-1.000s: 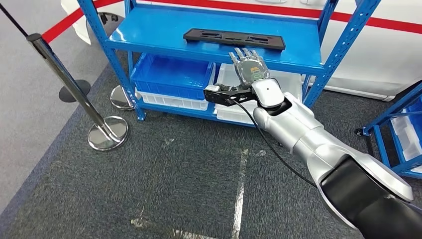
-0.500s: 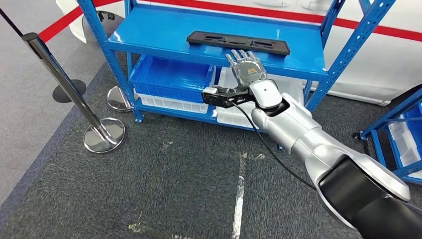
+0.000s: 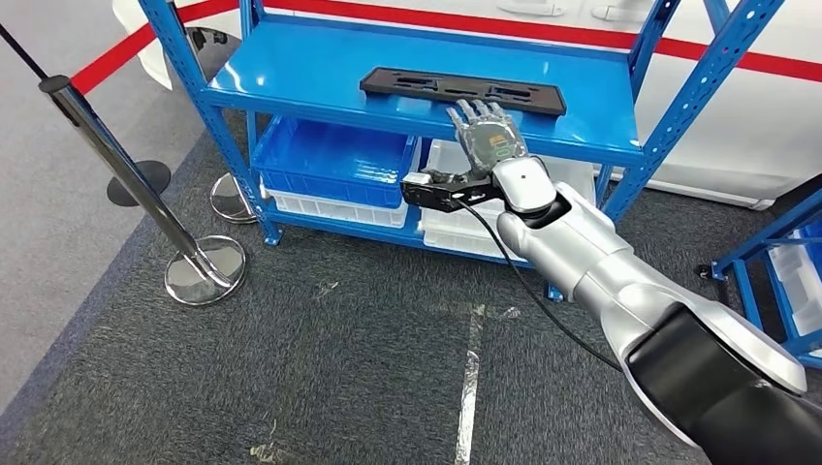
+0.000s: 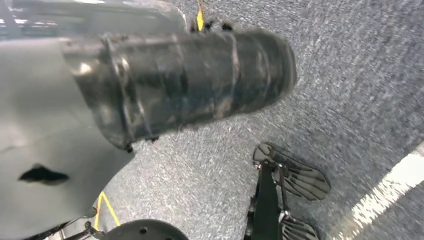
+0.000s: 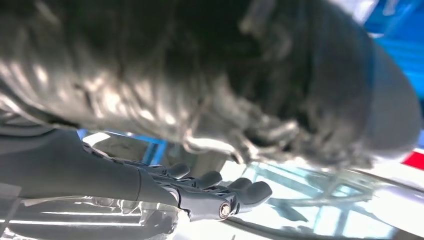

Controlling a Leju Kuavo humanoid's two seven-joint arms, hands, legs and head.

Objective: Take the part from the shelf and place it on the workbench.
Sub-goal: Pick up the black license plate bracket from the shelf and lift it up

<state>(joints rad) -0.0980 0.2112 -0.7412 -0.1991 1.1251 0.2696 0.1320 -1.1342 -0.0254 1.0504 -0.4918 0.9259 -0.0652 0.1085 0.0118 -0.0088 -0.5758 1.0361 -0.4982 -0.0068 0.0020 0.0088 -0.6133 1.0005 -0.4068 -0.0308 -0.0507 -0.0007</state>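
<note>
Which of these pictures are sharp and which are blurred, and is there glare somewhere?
Head view: sharp; the black part, the blue shelf and the right hand are clear. Left wrist view: slightly smeared, the grey carpet streaky. Right wrist view: strongly blurred close up, only the dark fingers readable, with bright washed-out glare behind them.

Hidden and blurred

We note the right hand (image 3: 488,138) covering the part's (image 3: 463,89) near edge; contact unclear. Our right wrist view blurs the wrapped part close to the lens.

Right hand (image 3: 492,139) flat, fingers (image 3: 472,109) spread, near black part (image 3: 462,91) on blue shelf (image 3: 310,68).
</note>
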